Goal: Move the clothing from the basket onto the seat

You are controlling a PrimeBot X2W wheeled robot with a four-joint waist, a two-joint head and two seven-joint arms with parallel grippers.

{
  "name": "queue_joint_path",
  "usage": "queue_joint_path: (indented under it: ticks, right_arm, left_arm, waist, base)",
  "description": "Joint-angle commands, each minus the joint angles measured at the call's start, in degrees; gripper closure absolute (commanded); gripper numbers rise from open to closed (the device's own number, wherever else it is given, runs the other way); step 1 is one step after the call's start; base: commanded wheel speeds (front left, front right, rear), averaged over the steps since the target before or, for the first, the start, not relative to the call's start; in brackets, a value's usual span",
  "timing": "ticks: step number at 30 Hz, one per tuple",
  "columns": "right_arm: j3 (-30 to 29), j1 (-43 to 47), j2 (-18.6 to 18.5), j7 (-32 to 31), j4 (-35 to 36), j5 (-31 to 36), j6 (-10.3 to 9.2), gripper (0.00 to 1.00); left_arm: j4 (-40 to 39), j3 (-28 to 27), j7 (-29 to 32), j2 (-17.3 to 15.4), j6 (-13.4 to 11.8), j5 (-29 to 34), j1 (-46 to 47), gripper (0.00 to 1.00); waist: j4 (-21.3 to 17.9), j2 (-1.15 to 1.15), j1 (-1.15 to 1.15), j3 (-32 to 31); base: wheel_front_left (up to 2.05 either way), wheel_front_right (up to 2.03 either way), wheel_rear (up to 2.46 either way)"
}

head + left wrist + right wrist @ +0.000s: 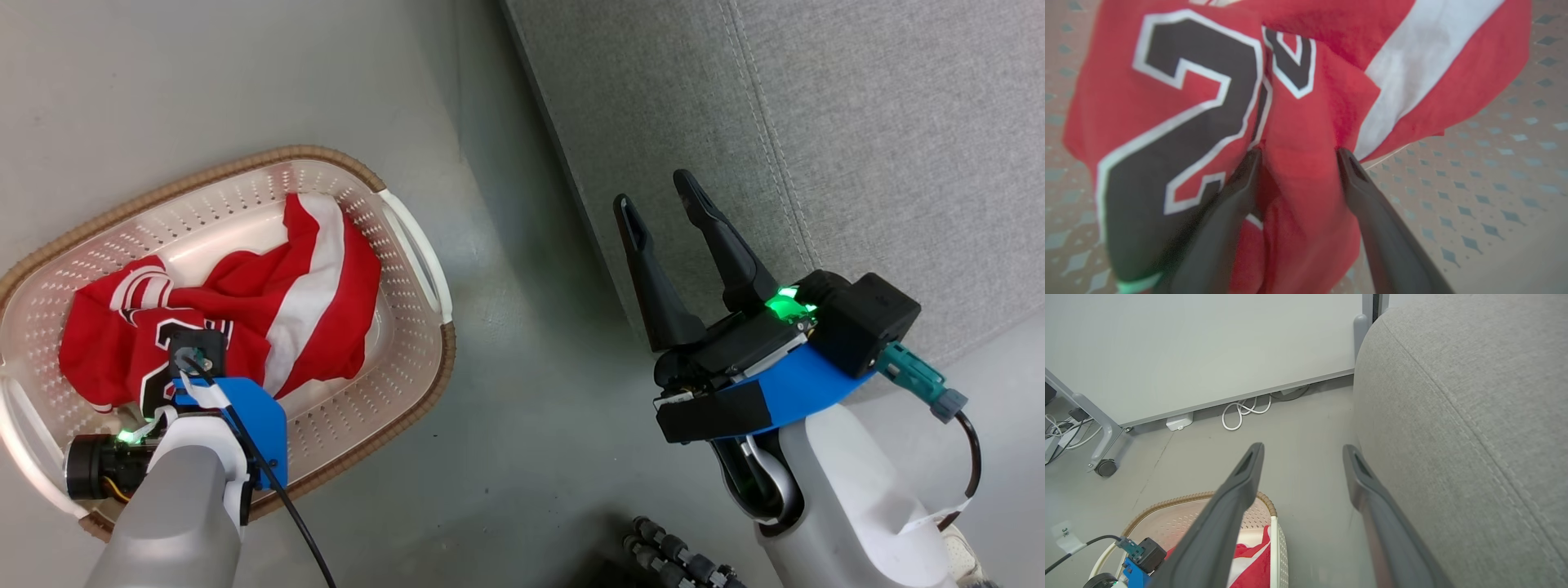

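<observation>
The red jersey [102, 347] lies crumpled in the 8 o'clock part of the basket [412, 359], its black-and-white "23" facing up. The red shorts [322, 286], with their broad white stripe, lie against it toward 2 o'clock. The cream perforated basket stands on the grey floor [506, 392], at 9 o'clock in the head view. The left tool [1298, 157] reaches down onto the jersey with its two fingers spread fully apart. Their tips press into the cloth just at 3 o'clock of the number, with a raised fold of red fabric between them, and the fingers have not closed on it. The right tool [653, 189] hangs in the air at 4 o'clock in the head view, open wide and empty, its fingers pointing toward 11 o'clock beside the edge of the seat [816, 147]. That grey textured cushion spans 12 to 3 o'clock, well apart from the basket. In the right wrist view a white cable [1241, 412] lies coiled on the floor at 11 o'clock.
</observation>
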State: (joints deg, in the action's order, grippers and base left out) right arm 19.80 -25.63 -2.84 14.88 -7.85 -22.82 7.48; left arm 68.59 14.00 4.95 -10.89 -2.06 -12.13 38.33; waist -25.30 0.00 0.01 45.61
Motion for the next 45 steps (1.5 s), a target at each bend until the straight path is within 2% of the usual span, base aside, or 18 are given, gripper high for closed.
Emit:
queue_joint_path:
  ticks: [1,2,3,4,7,18,24,31,39,45]
  right_arm:
    - [0.0,-0.8,-0.1,0.4,0.0,-0.1,0.03,0.00]
    - [0.0,-0.8,-0.1,0.4,-0.1,-0.2,0.03,0.00]
    - [0.0,-0.9,-0.1,0.4,0.0,-0.2,0.03,0.00]
    - [-0.1,-0.9,-0.1,0.4,0.1,-0.3,0.03,0.00]
    - [-0.3,-0.7,-0.1,0.4,0.4,-0.3,0.03,0.00]
    - [-0.8,-1.0,-0.1,0.4,0.1,0.3,0.03,0.00]
    - [-1.1,-0.7,-0.1,0.4,-1.1,1.1,0.03,0.00]
    - [-4.3,2.8,-0.1,0.2,-4.8,3.2,0.03,0.00]
    - [-7.9,8.7,-0.1,-3.8,-5.9,7.1,0.03,0.00]
    - [-9.7,15.0,-0.1,-7.1,-4.6,8.2,0.03,0.00]
  left_arm:
    - [0.1,0.0,0.1,-0.3,-0.4,-0.2,1.0,0.00]
    - [0.4,0.0,0.5,-0.4,-0.4,-0.4,1.0,0.13]
    - [0.5,0.1,0.6,-0.4,-0.4,-0.4,1.1,0.63]
    - [0.6,0.2,0.6,-0.4,-0.4,-0.4,1.2,1.00]
    - [0.9,0.6,1.3,-0.2,0.4,-0.6,1.5,1.00]
    - [1.3,1.0,0.5,0.3,0.5,-1.6,2.2,1.00]
    - [1.7,1.4,-1.0,1.8,0.6,-2.2,1.9,1.00]
    - [2.0,3.5,-5.7,5.3,3.6,-2.2,-0.9,1.00]
    - [1.8,5.5,-10.2,7.9,8.1,-5.0,-4.5,1.00]
    - [-4.1,12.3,-11.5,8.1,9.5,-9.5,-7.9,1.00]
  waist:
    - [-0.1,0.00,-0.01,0.0]
    - [-0.1,0.00,-0.01,0.0]
    - [-0.2,0.00,-0.01,0.1]
    - [-0.2,0.00,-0.01,0.1]
    - [-0.2,0.00,-0.01,0.2]
    - [0.5,0.00,-0.01,-0.4]
    - [2.0,0.00,-0.01,-3.0]
    - [7.0,0.00,-0.01,-13.7]
    - [13.4,0.00,-0.01,-28.5]
    - [17.2,0.00,-0.01,-37.5]
  base:
    - [0.00,0.00,0.00]
    - [0.00,0.00,0.00]
    - [0.00,0.00,0.00]
    - [0.00,0.00,0.00]
    - [0.00,0.00,0.00]
    - [0.00,0.00,0.00]
    - [0.00,0.00,0.00]
    - [0.00,0.00,0.00]
    - [0.00,0.00,0.00]
    - [0.00,0.00,0.00]
